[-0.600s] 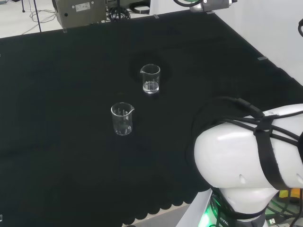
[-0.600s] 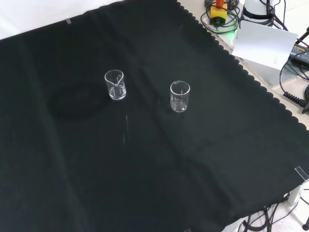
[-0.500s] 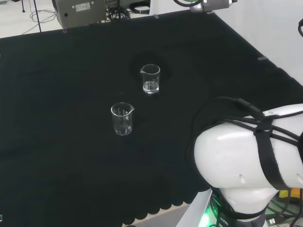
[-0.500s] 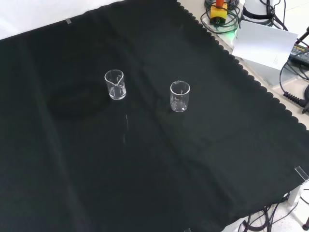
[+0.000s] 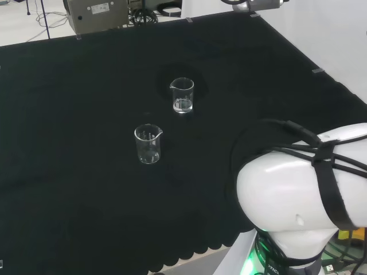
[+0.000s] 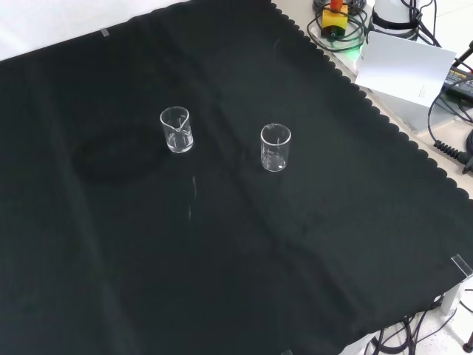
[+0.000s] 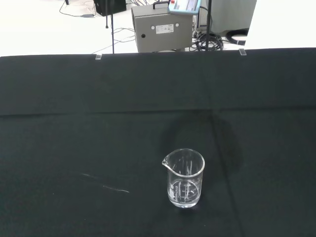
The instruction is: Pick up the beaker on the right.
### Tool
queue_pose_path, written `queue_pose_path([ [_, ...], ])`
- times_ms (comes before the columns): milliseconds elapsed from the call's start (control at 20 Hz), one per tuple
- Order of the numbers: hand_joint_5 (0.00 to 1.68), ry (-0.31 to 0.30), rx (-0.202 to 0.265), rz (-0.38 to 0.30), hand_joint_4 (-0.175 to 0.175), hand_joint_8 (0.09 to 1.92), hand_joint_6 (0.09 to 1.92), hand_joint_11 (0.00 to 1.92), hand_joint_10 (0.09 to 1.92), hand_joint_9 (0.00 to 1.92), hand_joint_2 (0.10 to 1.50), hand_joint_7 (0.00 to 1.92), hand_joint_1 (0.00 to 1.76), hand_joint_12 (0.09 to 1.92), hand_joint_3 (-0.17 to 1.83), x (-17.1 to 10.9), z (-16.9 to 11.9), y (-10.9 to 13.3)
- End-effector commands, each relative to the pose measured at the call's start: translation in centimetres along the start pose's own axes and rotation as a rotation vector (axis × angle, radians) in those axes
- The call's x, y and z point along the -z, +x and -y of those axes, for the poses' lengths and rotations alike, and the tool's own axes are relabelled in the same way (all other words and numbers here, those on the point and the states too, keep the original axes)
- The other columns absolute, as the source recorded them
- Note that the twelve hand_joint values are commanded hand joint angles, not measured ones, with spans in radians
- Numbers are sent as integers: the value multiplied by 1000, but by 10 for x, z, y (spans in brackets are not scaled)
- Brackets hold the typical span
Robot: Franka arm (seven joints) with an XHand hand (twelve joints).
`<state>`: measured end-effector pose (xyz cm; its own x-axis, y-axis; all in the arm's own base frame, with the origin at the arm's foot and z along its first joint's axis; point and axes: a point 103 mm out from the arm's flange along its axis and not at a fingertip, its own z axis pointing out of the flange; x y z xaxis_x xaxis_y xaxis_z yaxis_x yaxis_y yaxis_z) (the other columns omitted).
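Two clear beakers stand upright, apart, mid-frame on the black cloth (image 5: 69, 86); target right beaker (image 5: 182, 95) (head view) untouched, unobstructed for approach; hand holds neither beaker, its state otherwise cannot be told.

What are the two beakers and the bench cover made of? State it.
Both beakers: clear glass or plastic, glossy; the cloth shows through them, with bright glints at the rims. Which of the two, unclear. The cover: matte black cloth, creased, with a scalloped edge.
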<state>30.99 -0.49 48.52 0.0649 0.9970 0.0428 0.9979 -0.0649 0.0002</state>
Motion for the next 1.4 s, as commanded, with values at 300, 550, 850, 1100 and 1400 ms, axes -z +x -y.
queue_pose_path([
  [300, 308, 33, -81, 27, -25, 509, 87, 0, 646, 108, 1266, 9, 31, 1302, 321, -28, -14, -27],
  [550, 336, 41, -81, -3, -32, 556, 87, 0, 687, 210, 1223, 103, 143, 1363, 279, -55, -40, -51],
  [850, 348, 78, -58, -41, -36, 583, 87, 0, 695, 251, 1181, 137, 221, 1403, 258, -89, -98, -80],
  [1100, 346, 114, -45, -59, -36, 591, 87, 0, 692, 247, 1147, 132, 267, 1405, 247, -124, -135, -93],
  [1400, 341, 164, -44, -64, -36, 602, 87, 0, 693, 254, 1109, 135, 312, 1406, 240, -166, -159, -93],
])
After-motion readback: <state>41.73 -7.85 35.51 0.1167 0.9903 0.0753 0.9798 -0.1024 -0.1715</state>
